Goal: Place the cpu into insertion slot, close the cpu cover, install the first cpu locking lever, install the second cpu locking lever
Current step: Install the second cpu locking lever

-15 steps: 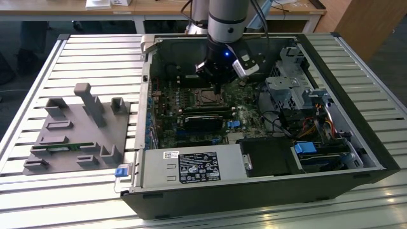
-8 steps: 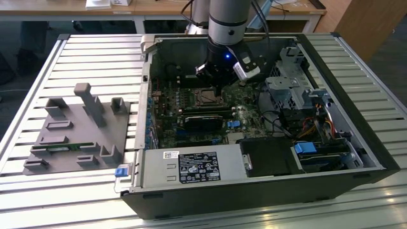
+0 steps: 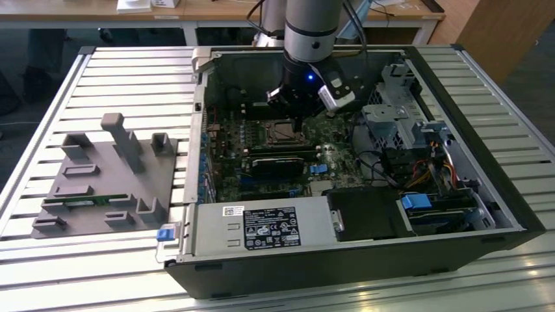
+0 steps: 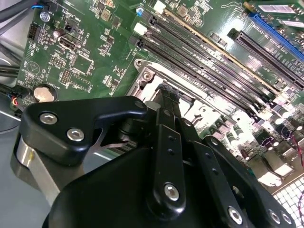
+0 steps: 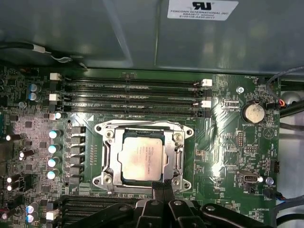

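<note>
While the cpu (image 5: 140,160) was seen seated in the insertion slot (image 5: 110,156) on the green board, framed by the cpu cover (image 5: 142,129), the claw (image 5: 163,189) was held just beside the socket's edge. Its fingers appeared drawn together, gripping nothing, seemingly poised to work the socket hardware.

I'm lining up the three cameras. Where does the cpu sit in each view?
Exterior view: the cpu lies in the insertion slot on the motherboard, just below the gripper.
First wrist view: pale square at centre, inside the silvery frame.
Second wrist view: I cannot make it out behind the gripper.
Shared landmark: the long black memory slots beside the socket.
</note>
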Available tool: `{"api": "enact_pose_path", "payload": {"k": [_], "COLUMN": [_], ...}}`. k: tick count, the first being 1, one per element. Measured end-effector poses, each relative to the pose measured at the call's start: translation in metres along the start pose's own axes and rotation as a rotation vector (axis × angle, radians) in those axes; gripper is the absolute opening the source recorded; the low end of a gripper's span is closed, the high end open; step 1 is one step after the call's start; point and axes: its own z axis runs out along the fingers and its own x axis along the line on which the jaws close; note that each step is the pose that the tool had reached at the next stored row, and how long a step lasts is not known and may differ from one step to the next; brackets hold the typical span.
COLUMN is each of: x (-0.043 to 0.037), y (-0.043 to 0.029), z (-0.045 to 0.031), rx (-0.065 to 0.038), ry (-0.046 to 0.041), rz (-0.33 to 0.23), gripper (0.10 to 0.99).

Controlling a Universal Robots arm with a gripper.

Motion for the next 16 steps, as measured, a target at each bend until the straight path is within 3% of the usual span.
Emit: {"api": "enact_pose_path", "payload": {"k": [16], "x": [0.0001], "y": [-0.0061], "z": [0.0001], "rx": [0.000], "ry": [0.0000], "rz": [0.000], "gripper": [0.106]}}
